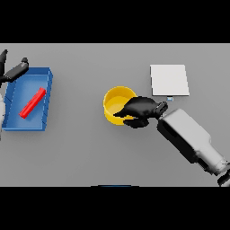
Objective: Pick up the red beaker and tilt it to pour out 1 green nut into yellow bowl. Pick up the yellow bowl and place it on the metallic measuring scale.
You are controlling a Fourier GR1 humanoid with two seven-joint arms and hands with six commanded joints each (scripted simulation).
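The yellow bowl (116, 104) stands on the grey table near the middle. My right hand (140, 110) lies over its right rim, fingers and thumb curled round the wall. I cannot see into the bowl well enough to tell whether a nut lies in it. The red beaker (33, 102) lies on its side inside a blue tray (47, 88) at the left. My left hand (13, 71) hovers at the tray's far left corner, fingers straight. The metallic measuring scale (169, 80) is a pale square plate to the right of the bowl, behind my right hand.
My right forearm (191, 137) runs from the lower right corner up to the bowl. A small gap separates the bowl from the scale's left edge.
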